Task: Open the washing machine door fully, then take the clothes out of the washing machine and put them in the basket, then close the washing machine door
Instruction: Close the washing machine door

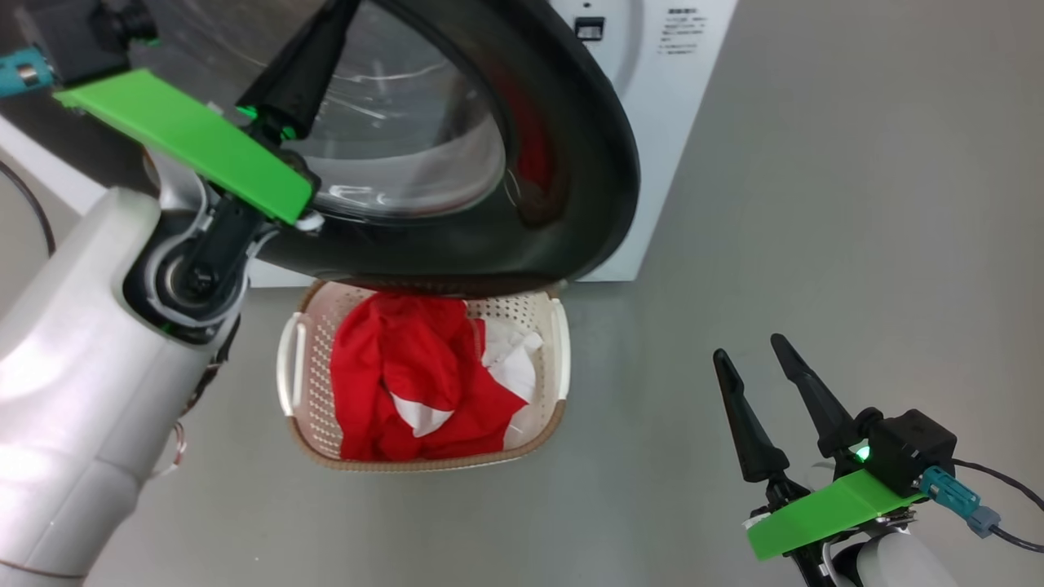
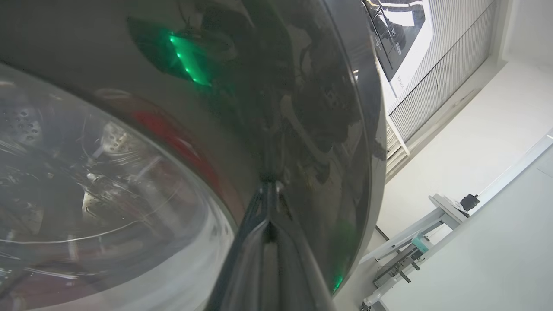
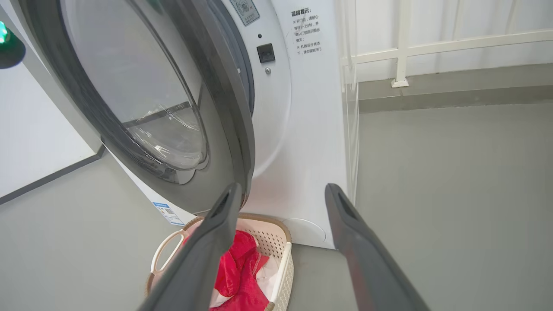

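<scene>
The washing machine door [image 1: 587,163], a black ring around a glass bowl, stands partly swung out from the white washing machine [image 1: 661,122]. My left gripper [image 1: 314,49] is shut, its tips [image 2: 270,188] pressed against the door's glossy black ring [image 2: 311,95] beside the glass. Below the door sits the basket [image 1: 295,367], holding the clothes [image 1: 408,367], red with white patches. My right gripper [image 1: 750,349] hangs open and empty to the basket's right. In the right wrist view that gripper [image 3: 283,188] looks past the door [image 3: 224,112] down at the basket [image 3: 283,259] and clothes [image 3: 242,265].
Grey floor [image 1: 816,204] stretches to the right of the machine. A white railing [image 3: 402,47] and a low wall stand behind it. A pale metal frame [image 2: 440,207] shows beyond the door's edge. A cable [image 1: 999,526] trails from my right wrist.
</scene>
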Robot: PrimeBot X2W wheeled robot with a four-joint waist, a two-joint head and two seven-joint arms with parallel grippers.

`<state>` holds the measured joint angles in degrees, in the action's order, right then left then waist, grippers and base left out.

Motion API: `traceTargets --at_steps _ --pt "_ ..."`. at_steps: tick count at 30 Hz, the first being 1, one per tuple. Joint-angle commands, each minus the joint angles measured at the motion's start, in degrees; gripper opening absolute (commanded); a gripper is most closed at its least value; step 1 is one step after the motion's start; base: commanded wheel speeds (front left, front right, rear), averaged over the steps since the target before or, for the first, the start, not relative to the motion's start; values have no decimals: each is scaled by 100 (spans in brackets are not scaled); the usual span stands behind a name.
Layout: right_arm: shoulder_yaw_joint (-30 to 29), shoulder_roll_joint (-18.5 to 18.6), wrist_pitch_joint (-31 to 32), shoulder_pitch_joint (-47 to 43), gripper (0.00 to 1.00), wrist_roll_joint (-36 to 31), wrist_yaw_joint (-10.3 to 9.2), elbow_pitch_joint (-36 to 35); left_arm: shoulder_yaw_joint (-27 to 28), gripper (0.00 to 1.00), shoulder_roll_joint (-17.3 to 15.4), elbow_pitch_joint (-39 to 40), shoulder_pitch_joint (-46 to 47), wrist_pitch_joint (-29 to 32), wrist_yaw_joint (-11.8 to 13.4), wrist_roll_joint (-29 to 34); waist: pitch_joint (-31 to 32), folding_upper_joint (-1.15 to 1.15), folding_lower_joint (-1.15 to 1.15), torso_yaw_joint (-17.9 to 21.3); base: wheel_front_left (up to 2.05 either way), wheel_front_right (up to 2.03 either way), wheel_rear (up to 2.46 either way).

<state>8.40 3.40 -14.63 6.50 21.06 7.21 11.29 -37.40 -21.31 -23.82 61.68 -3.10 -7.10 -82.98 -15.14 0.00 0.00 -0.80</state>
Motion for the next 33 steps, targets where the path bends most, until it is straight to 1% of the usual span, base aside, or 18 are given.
traceTargets --at_steps 1,6,15,18,22,29,31,32,33 --pt "122 -18 -37 129 100 -55 28 -164 136 0 -268 34 323 -90 -38 -59 -70 0 0 97 0 0 0" --pt "85 -31 -37 98 100 -58 28 -168 -2 0 -335 -41 357 -211 -38 -201 -45 0 0 110 0 0 0" --pt "66 -39 -37 63 100 -62 28 -127 -234 0 -370 1 109 -383 -38 -397 131 0 0 -41 0 0 0" --pt "34 -40 -37 16 100 -63 28 -124 -294 0 -380 64 -96 -506 -38 -456 210 0 0 -133 0 0 0" --pt "34 10 -37 -113 100 -41 28 -100 -445 0 -489 161 -622 -766 -38 -444 424 0 0 -245 0 0 0" --pt "2 139 -37 -362 100 35 28 -70 -695 0 -602 159 -1381 -1103 -38 -173 714 0 0 -439 0 0 0" --pt "-7 172 -37 -441 100 62 28 -68 -735 12 -654 128 -1642 -1153 -38 -29 790 0 0 -471 0 0 0" --pt "-17 192 -37 -479 100 77 28 -68 -717 15 -654 135 -1790 -1167 -38 -12 827 0 0 -492 0 0 0" --pt "-25 211 -37 -514 100 91 28 -70 -681 21 -670 133 -1937 -1177 -38 20 857 0 0 -505 0 0 0"
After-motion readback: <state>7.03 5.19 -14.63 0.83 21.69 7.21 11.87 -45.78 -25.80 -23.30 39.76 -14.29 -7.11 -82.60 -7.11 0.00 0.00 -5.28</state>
